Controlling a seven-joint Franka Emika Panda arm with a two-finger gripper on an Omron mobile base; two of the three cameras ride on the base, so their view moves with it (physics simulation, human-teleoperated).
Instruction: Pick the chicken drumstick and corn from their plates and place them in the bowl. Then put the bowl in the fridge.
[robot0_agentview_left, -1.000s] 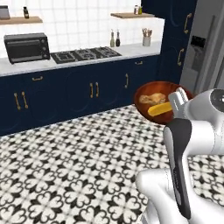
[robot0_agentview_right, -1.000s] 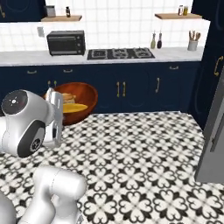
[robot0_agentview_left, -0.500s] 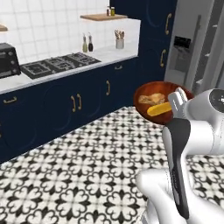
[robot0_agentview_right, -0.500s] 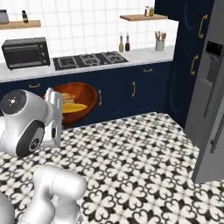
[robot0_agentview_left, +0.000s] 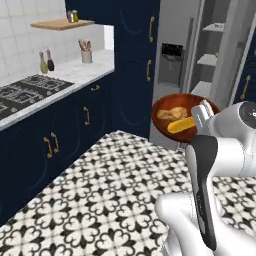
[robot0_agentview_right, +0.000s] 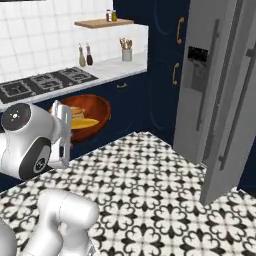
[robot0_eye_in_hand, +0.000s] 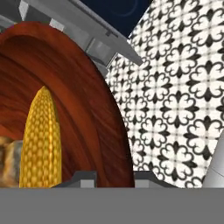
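Both foods sit in the bowl (robot0_agentview_left: 184, 116), which I see held up off the floor (robot0_agentview_right: 150, 185) at the arm's end, in front of the open fridge (robot0_agentview_left: 210, 65). Bowl is deep, glossy, reddish-brown. Corn (robot0_agentview_left: 181, 124) is bright yellow and lies across the near side; drumstick (robot0_agentview_left: 172, 113), tan and lumpy, lies just behind it. Gripper (robot0_eye_in_hand: 113, 177) is clamped tight on the bowl's rim, one tip inside the wall and one outside. From the hand camera the corn's kernels show clearly, but the drumstick is cut off at the left edge. From the right the robot's hand covers part of the bowl.
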